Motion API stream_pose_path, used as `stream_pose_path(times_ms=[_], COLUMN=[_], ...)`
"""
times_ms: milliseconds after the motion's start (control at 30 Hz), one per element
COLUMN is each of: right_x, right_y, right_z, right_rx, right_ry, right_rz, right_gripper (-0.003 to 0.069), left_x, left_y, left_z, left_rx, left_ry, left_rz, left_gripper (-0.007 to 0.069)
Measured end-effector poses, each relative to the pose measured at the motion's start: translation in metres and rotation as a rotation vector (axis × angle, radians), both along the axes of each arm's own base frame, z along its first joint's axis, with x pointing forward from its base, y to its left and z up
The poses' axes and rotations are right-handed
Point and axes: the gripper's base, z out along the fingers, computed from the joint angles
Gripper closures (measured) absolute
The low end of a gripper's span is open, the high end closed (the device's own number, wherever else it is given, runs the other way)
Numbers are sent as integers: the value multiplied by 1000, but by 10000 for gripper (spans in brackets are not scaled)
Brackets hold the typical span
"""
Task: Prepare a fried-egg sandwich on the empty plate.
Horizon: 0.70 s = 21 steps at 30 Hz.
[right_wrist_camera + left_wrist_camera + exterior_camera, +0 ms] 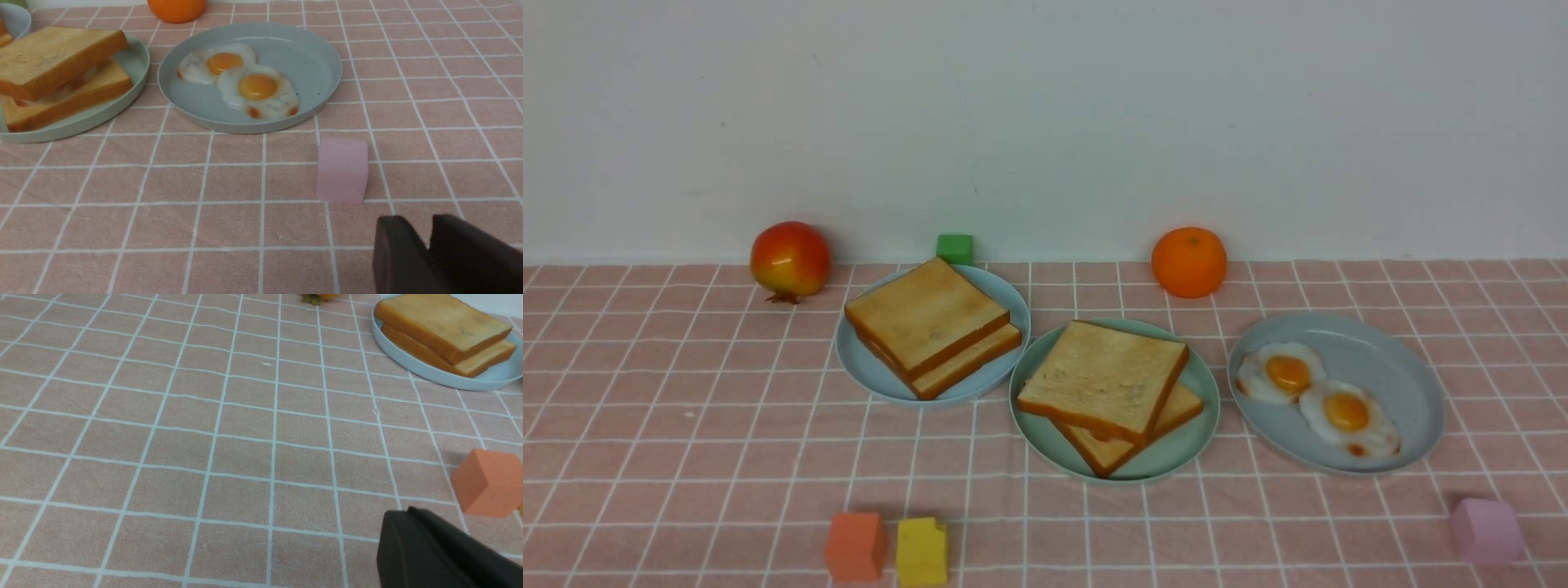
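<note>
Sandwich stacked on the mint-green plate [1201, 425], both arms drawn off low.

Front view: at centre frame two toast slices [1104, 378] sit skewed on that plate, the egg between them mostly hidden; two spare eggs [1346, 412] lie on the grey plate [1409, 384] at right, spare toast [923, 314] on the blue plate [874, 371] at left.
Left wrist view: left gripper [408, 539], lower right, jaws shut and empty, near the orange block [488, 482].
Right wrist view: right gripper [429, 245], lower right, jaws narrowly parted, holding nothing, near the pink block [342, 169]. Judgement: the overhanging top slice could slide if the tabletop [686, 425] is bumped.
</note>
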Motion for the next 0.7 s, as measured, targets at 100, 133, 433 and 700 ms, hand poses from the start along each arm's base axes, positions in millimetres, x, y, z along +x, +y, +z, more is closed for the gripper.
stream_pose_path(times_ms=[100,133,433,700], right_x=[0,0,0,0], right_y=[0,0,0,0], right_z=[0,0,0,0], right_rx=[0,0,0,-3], right_ry=[0,0,0,0], right_rz=[0,0,0,1], right_gripper=[496,494,487,475], left_x=[0,0,0,0], left_y=[0,0,0,0], left_z=[0,0,0,0], left_rx=[0,0,0,0], left_ry=[0,0,0,0], left_rz=[0,0,0,0], left_gripper=[605,603,600,594])
